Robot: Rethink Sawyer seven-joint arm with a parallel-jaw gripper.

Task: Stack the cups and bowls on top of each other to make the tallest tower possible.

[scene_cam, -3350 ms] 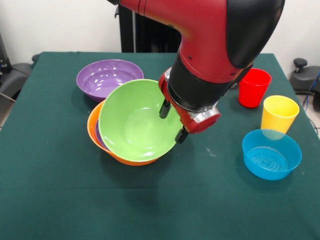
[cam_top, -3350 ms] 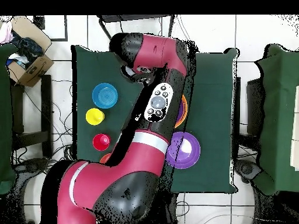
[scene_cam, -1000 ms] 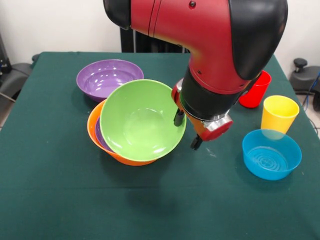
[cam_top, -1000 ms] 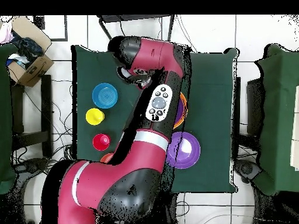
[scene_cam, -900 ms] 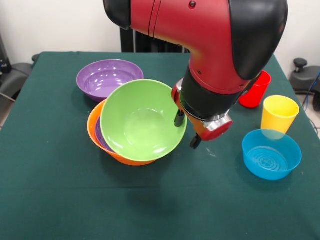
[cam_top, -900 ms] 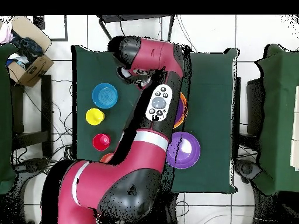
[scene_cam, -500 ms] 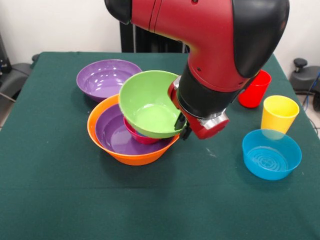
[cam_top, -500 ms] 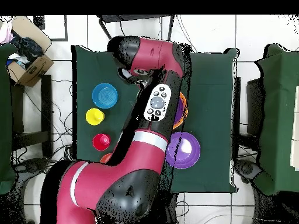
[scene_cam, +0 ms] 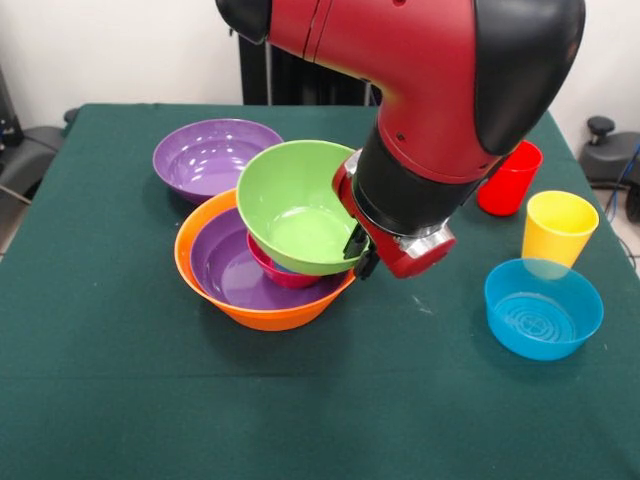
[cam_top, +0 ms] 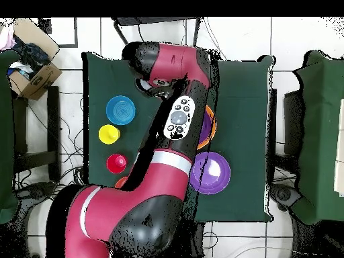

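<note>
The tower's base, the large orange bowl (scene_cam: 262,312), holds a purple bowl (scene_cam: 228,268) with a small pink-red bowl (scene_cam: 281,277) inside it. My gripper (scene_cam: 358,251) is shut on the right rim of the lime green bowl (scene_cam: 293,205) and holds it nearly level just over the pink-red bowl. I cannot tell whether the two touch. The second purple bowl (scene_cam: 212,155) sits behind, to the left. The red cup (scene_cam: 507,176), yellow cup (scene_cam: 557,227) and small blue bowl (scene_cam: 543,308) stand at the right. The blue cup is out of view.
In the overhead view my arm (cam_top: 176,121) covers most of the pile; only its orange and purple rim (cam_top: 211,125) shows. The blue bowl (cam_top: 121,109), yellow cup (cam_top: 109,134), red cup (cam_top: 116,163) and purple bowl (cam_top: 215,173) show. An orange edge (cam_top: 121,181) peeks out beside the arm.
The green bowl leaned tilted against the orange bowl with the gripper open beside it. The gripper has since closed on its right rim and raised it level, uncovering the purple and pink-red bowls.
</note>
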